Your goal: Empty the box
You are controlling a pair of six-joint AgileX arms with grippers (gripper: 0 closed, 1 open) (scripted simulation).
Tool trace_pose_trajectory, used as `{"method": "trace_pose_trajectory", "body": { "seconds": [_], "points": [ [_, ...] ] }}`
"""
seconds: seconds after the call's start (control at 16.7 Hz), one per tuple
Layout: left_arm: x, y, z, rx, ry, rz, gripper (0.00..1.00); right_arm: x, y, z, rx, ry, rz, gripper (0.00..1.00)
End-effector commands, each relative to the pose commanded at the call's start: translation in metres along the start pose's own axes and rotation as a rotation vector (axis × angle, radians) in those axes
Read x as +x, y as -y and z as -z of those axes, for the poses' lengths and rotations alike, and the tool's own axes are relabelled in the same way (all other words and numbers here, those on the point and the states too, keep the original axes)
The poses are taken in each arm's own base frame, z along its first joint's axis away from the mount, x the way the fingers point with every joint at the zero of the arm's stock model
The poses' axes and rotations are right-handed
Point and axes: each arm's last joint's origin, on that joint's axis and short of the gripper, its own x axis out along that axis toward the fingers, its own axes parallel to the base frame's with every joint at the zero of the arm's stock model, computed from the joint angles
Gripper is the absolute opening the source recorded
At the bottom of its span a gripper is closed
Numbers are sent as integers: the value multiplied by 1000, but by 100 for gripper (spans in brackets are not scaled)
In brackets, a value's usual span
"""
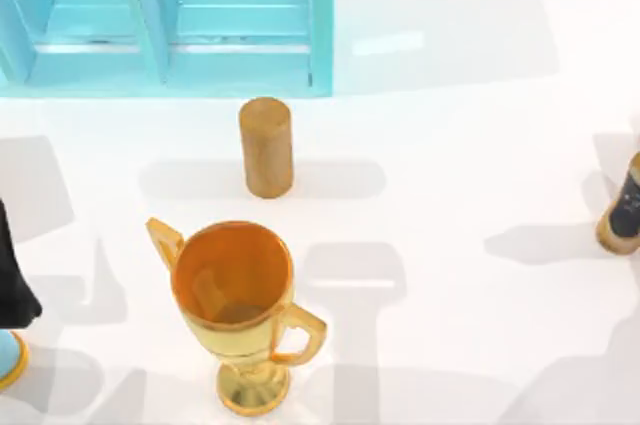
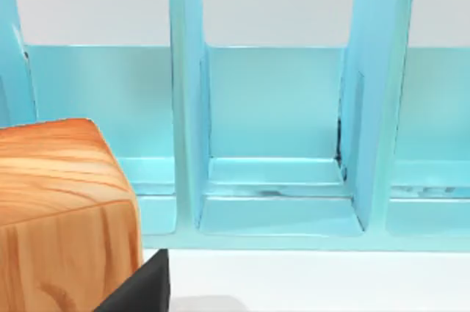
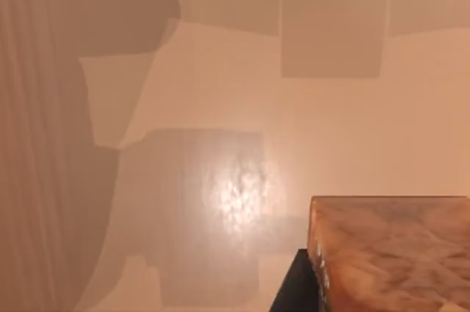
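The box [image 1: 320, 15] is large and light blue and lies at the back left of the table, its divided compartments opening toward the front. In the left wrist view the box [image 2: 187, 106] shows three compartments with nothing inside them. A tan wooden cylinder [image 1: 266, 145] stands upright just in front of the box. A golden two-handled trophy cup [image 1: 235, 285] stands upright nearer the front. My left gripper [image 1: 12, 275] is at the left edge, apart from all of them. My right gripper [image 1: 625, 210] is out of the top view.
A wood-grained block [image 2: 59, 209] with a black part beside it sits close to the left wrist camera. A similar block [image 3: 396, 253] shows in the right wrist view above bare table. Arm shadows lie across the white tabletop [image 1: 470, 145].
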Motion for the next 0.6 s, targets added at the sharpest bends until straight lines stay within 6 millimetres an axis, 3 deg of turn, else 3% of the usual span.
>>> {"method": "trace_pose_trajectory", "body": {
  "seconds": [0.24, 0.6],
  "points": [
    [0, 0, 0, 0, 0, 0, 100, -46, -2, -1, 9, 9, 27, 0],
    [0, 0, 0, 0, 0, 0, 100, -61, -17, -4, -26, -69, 3, 0]
  ]
}}
